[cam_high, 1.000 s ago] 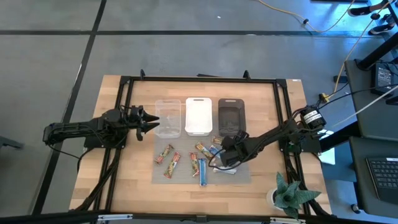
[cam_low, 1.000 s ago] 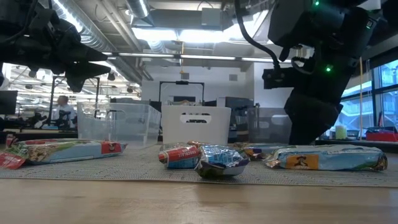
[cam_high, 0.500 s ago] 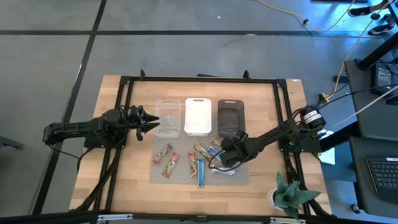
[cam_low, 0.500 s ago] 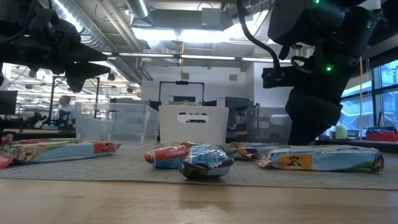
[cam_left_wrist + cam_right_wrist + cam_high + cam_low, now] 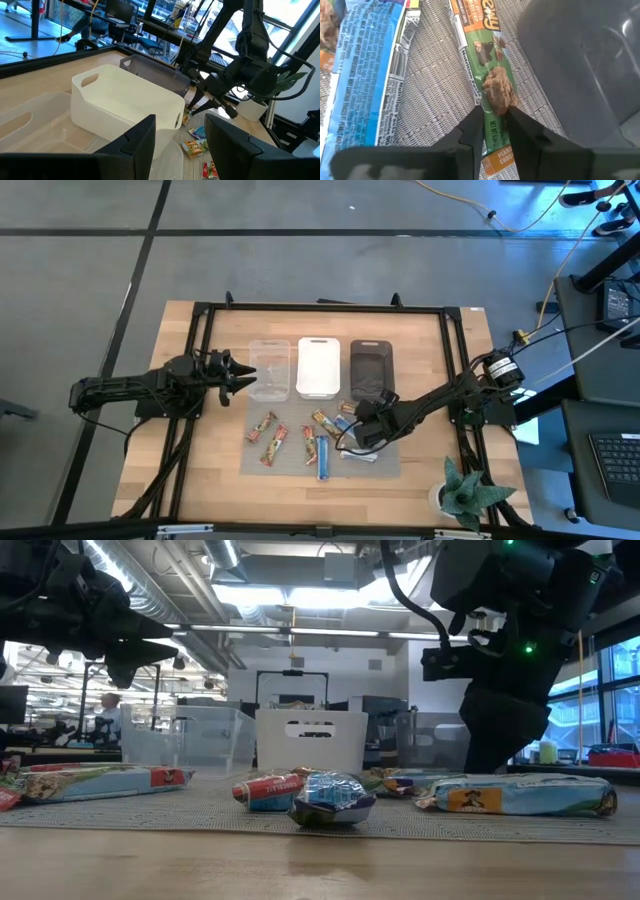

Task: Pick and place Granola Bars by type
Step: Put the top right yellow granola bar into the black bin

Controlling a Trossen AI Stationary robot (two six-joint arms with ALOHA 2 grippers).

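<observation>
"PEANUT" on green bar wrapper [image 5: 490,75]

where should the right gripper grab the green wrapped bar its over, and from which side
Grip the green wrapped bar across its narrow width near mid-length, coming straight down from above. It lies flat on the grey mat, long and thin, with the blue bar alongside. The right gripper looks nearly closed.

Three bins [image 5: 318,368] stand in a row on the back part of the mat [image 5: 290,465], granola bars [image 5: 272,438] scattered on it.

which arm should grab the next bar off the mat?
Right. Its gripper is down on the mat, fingers over a green bar. The left gripper hangs by the clear bin.
</observation>
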